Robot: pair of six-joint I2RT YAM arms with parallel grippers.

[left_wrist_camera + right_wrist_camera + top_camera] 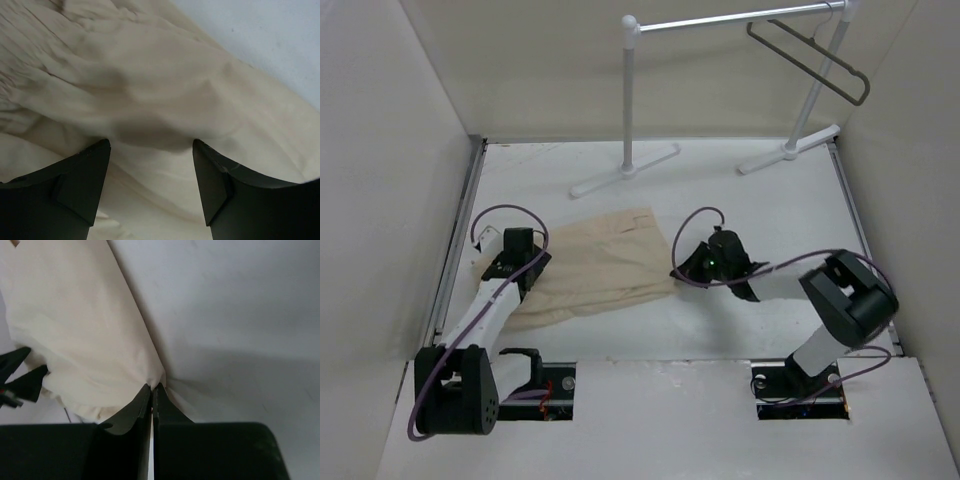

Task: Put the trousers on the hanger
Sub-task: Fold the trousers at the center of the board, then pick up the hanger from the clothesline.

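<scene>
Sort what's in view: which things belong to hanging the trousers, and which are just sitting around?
Part of the job:
- trousers, lying crumpled
- hanger, hung up at the back
- right gripper, pinching the trousers' edge
- left gripper, open over the cloth

Just there:
- white garment rack
- table

Parted fingers (80, 185) over wrinkled trousers (150, 85)

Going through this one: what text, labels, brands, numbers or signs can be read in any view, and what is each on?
None: no word, label, brand or number can be read in any view.
trousers: plain cloth, no tag showing.
hanger, rack, table: unmarked.
right arm: one small green light, no lettering.
</scene>
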